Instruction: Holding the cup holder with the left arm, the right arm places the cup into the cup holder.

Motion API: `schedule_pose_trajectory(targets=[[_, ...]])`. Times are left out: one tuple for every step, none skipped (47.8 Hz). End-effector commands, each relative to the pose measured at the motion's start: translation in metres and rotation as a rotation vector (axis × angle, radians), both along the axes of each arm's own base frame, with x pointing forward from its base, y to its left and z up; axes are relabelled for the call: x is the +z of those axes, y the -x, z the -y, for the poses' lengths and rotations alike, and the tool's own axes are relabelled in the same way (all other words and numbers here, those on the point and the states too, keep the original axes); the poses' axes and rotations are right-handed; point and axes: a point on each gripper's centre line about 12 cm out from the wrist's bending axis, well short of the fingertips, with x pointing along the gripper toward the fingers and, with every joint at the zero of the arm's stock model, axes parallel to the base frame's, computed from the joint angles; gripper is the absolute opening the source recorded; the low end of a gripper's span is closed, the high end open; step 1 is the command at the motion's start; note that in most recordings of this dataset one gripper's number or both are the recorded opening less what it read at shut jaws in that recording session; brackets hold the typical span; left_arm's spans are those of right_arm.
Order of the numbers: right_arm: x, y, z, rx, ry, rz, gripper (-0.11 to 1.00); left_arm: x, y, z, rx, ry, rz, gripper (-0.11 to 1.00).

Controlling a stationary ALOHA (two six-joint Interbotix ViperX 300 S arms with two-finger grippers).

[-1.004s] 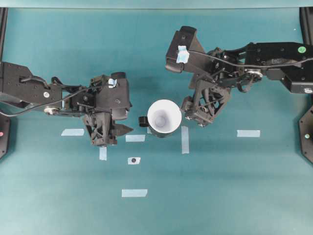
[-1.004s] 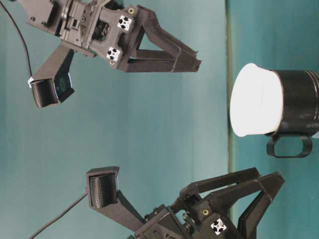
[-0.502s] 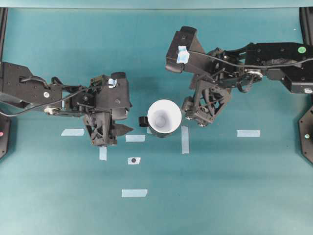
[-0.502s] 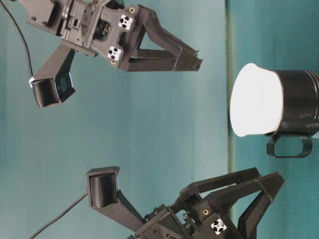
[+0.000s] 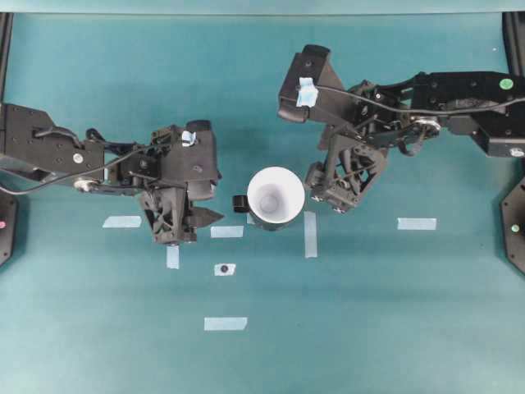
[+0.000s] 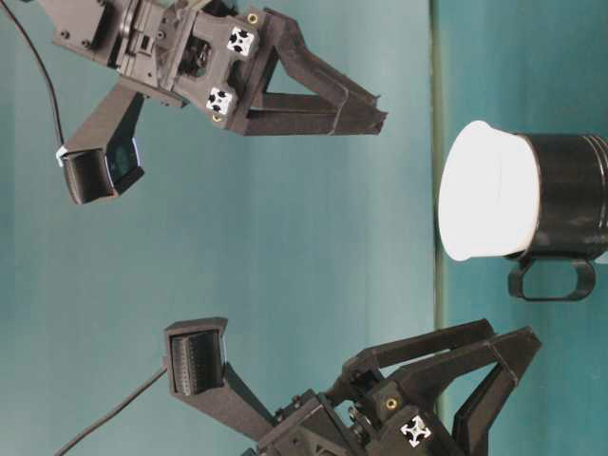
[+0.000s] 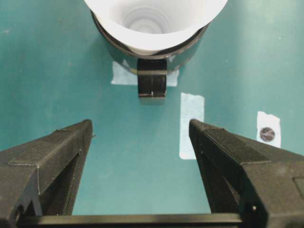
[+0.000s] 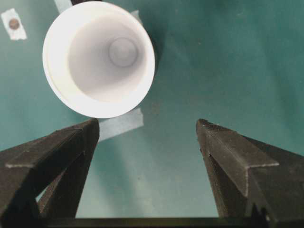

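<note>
The white cup [image 5: 276, 195] sits upright inside the glossy black cup holder [image 6: 570, 195], whose stubby handle [image 5: 239, 203] points left. My left gripper [image 5: 190, 220] hangs open just left of the handle, touching nothing. In the left wrist view the cup [image 7: 152, 19] and the handle [image 7: 152, 83] lie ahead of the empty gap [image 7: 140, 126]. My right gripper [image 5: 328, 197] stands open to the right of the cup, clear of it. From the right wrist the cup [image 8: 99, 57] shows beyond the left finger [image 8: 66, 147], with nothing between the fingers.
Several pale tape strips lie on the teal table [image 5: 369, 312], one beside the cup [image 5: 310, 234] and one carrying a dark dot [image 5: 224, 269]. Both arms reach in from the left and right edges.
</note>
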Motion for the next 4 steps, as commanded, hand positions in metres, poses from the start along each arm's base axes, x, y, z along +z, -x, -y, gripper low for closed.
schedule_pose_trajectory(targets=[[0.0245,0.0049,-0.0025,0.0,0.009,0.07,0.88,0.0094,-0.0044,-0.0004,-0.001,-0.004,0.034,0.85],[0.0245,0.0049,-0.0025,0.0,0.009,0.07,0.88,0.0094,-0.0044,-0.0004,-0.001,-0.004,0.034,0.85],[0.0238,0.0053,-0.0026,0.0,0.009,0.067,0.88,0.0095,-0.0039,-0.0009,0.001,-0.004,0.034,0.85],[0.0238,0.0053,-0.0026,0.0,0.009,0.067,0.88,0.0089,-0.004,-0.0004,-0.001,-0.004,0.032,0.85]])
